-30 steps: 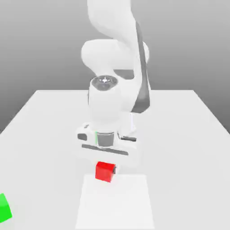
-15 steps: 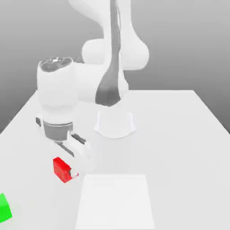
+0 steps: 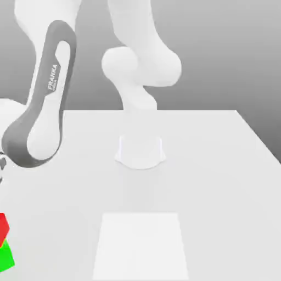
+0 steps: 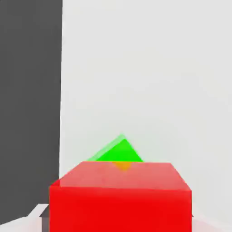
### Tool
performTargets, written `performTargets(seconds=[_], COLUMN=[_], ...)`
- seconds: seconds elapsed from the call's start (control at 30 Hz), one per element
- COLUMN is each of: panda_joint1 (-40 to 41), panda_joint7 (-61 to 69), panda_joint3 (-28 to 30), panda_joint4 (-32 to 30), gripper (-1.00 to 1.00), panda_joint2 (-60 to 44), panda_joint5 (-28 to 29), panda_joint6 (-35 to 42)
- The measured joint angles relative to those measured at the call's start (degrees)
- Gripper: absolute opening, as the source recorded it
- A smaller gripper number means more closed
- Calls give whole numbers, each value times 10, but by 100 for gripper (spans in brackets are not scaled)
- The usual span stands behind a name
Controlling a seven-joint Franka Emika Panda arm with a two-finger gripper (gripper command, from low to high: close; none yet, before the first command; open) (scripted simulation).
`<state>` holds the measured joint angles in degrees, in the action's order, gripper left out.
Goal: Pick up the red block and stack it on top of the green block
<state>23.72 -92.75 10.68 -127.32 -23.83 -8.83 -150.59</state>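
Looking from the hand camera first, I see the red block [image 4: 120, 199] very close. Small pale pieces of the gripper [image 4: 118, 219] show at both of its lower sides. Whether the gripper is clamped on the block or stands loose around it, I cannot tell. Beyond the red block, one corner of the green block [image 4: 118, 153] comes out, turned at an angle to the red one. The white table [image 4: 149, 68] lies under them, with a dark strip [image 4: 29, 90] past its edge.

The exterior view gives what the hand camera does not: the height. At the exterior view's left edge, near the front, the red block [image 3: 3, 226] sits on top of the green block [image 3: 5, 257], touching it. Both are cut by the picture's border.

A little farther in, a paler square patch [image 3: 141, 246] lies flat on the table [image 3: 219, 181]. Behind it stands the round base [image 3: 140, 153] of the robot. From there the white arm [image 3: 46, 104] rises, bends over and comes down toward the exterior view's left, where its end goes out of the picture just above the blocks. The grey wall [image 3: 230, 49] is at the back.
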Motion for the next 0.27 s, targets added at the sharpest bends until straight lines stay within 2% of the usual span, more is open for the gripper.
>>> performTargets(seconds=[0.13, 0.27], panda_joint1=[2, -8], panda_joint7=[1, -15], panda_joint3=[-2, 12], panda_joint4=[1, -2], gripper=[100, 100], panda_joint2=[-7, 49], panda_joint5=[-2, 20], panda_joint6=[-6, 47])
